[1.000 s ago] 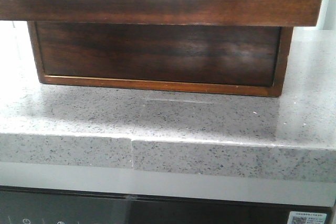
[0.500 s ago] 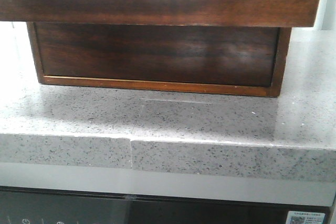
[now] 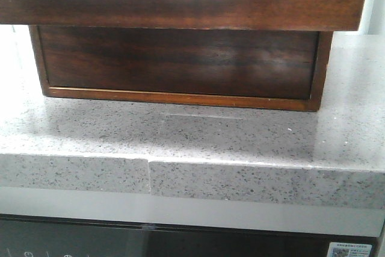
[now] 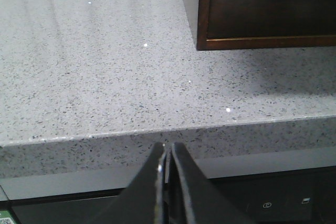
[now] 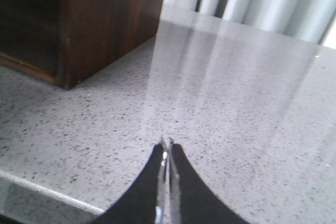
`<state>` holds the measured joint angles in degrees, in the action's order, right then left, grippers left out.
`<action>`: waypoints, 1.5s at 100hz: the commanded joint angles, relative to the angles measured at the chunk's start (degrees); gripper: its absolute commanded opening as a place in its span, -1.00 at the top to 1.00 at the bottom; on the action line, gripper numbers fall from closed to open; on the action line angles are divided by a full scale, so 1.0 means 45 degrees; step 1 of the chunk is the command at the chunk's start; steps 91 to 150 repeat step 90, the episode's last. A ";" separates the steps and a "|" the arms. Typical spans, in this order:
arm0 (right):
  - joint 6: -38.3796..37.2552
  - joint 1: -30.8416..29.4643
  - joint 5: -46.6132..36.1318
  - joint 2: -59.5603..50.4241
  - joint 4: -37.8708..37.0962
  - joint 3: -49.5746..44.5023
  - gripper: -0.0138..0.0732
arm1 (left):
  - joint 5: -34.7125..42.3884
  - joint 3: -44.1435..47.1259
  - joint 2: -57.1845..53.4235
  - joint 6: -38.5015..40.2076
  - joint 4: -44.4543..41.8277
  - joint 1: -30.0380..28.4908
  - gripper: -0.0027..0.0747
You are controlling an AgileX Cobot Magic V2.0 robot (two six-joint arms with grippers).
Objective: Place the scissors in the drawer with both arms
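Here, drawer [image 3: 180,4] pulled open across the top of the front view, white inside just visible at upper left, cabinet [image 3: 180,64] beneath on speckled tabletop [image 3: 180,142], left tool [image 4: 166,161] closed, empty, right tool [image 5: 166,153] closed, empty, scissors unseen.

The front view sits low and close, facing forward at the tabletop's [image 3: 198,142] near edge, with the cabinet [image 3: 180,61] filling the far side and the drawer [image 3: 180,4] jutting out above. The left wrist view looks from before the near edge over the tabletop [image 4: 94,66] towards the cabinet's left corner [image 4: 202,24]. The right wrist view looks across the tabletop [image 5: 226,93] past the cabinet's right corner [image 5: 65,51]. All three share cabinet and tabletop.
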<state>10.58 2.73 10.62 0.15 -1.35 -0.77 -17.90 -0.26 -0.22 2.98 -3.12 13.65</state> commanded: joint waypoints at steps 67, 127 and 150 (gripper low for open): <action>-0.0053 -0.0125 0.1515 -0.0490 -0.0162 -0.0388 0.79 | 0.0910 0.0254 -0.0429 0.0124 0.0072 -0.0034 0.98; -0.0053 -0.0125 0.1515 -0.0490 -0.0162 -0.0388 0.79 | 0.0910 0.0254 -0.0429 0.0124 0.0072 -0.0034 0.98; -0.0053 -0.0125 0.1515 -0.0490 -0.0162 -0.0388 0.79 | 0.0910 0.0254 -0.0429 0.0124 0.0072 -0.0034 0.98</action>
